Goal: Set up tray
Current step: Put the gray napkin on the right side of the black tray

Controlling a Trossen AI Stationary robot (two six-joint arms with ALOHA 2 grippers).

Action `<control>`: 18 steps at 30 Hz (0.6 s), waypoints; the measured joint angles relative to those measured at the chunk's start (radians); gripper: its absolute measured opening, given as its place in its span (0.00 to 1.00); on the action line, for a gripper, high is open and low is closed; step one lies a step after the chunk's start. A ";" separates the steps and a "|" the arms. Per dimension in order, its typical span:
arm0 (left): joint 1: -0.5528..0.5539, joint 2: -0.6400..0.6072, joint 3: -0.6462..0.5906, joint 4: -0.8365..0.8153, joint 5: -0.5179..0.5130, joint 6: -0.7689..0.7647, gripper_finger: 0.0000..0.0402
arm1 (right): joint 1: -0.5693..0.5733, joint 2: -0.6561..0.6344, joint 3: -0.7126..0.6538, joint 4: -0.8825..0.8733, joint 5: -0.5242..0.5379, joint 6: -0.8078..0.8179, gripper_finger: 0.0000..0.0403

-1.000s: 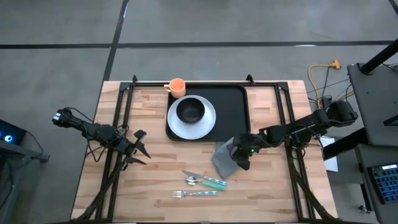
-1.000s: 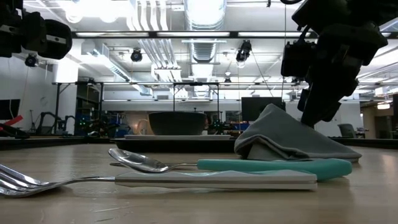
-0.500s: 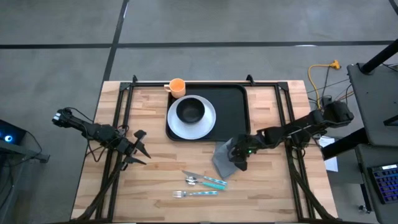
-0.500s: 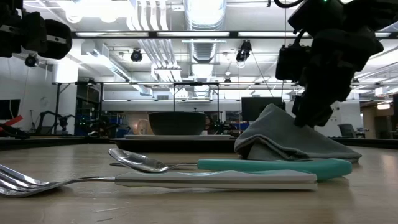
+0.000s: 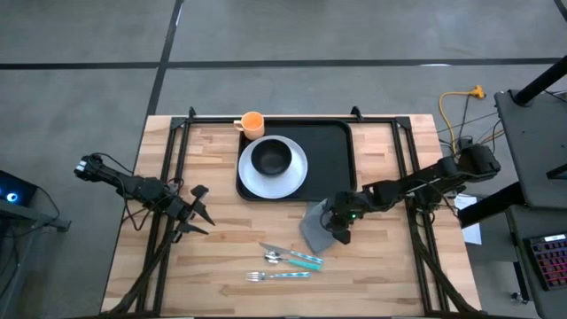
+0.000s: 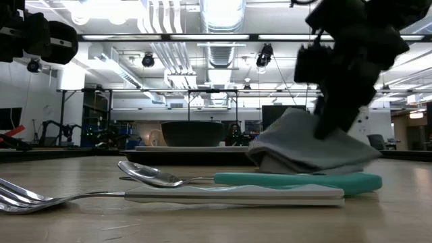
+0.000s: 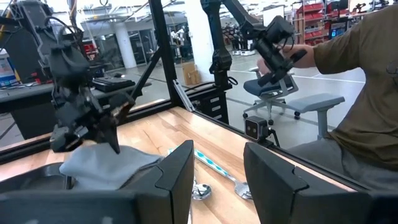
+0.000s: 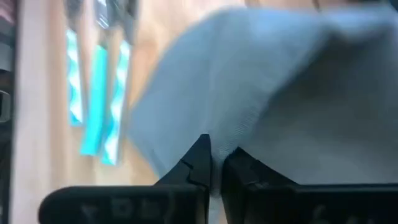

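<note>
Black tray [image 5: 332, 151] sitting at the far middle of the wooden table [image 5: 230, 230], long side across. On its left half, a round white plate [image 5: 273, 170] carrying a dark bowl [image 5: 271, 157]; right half of the tray bare. Orange cup [image 5: 252, 123] standing at the tray's far-left corner, just inside the rim.

Just beside the tray's near-right corner, a crumpled grey cloth [image 5: 316, 226] on the bare wood. Right gripper [image 5: 339, 233] down on the cloth's right edge, fingers [image 8: 200, 163] pinched together with a fold of grey fabric caught between the tips. From the low view, dark gripper [image 6: 331, 111] pressing into the top of the cloth [image 6: 307, 148], fabric bunched under it.

Nearer the front edge, cutlery laid side by side: a spoon [image 5: 273, 256] and a teal-handled piece [image 5: 306, 260], then a fork [image 5: 276, 276] closest to the edge. From table height, spoon bowl [image 6: 145, 173] and fork tines [image 6: 20, 196] gleaming in front of the cloth.

Left gripper [image 5: 200, 213] parked well off to the left side of the table, jaws partly open, nothing between them. Past its fingers [image 7: 177, 171] in the left wrist view, a person seated [image 7: 364, 106] beyond the table edge.
</note>
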 joint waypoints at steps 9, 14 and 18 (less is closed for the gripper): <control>0.000 0.004 0.000 0.000 0.000 0.000 0.30 | -0.018 -0.142 0.138 -0.171 0.114 -0.094 0.02; 0.000 0.011 0.000 0.000 0.000 0.000 0.30 | -0.085 -0.260 0.196 -0.274 0.186 -0.131 0.02; 0.000 0.019 0.000 0.000 0.000 0.000 0.30 | -0.185 -0.352 0.204 -0.273 0.191 -0.158 0.02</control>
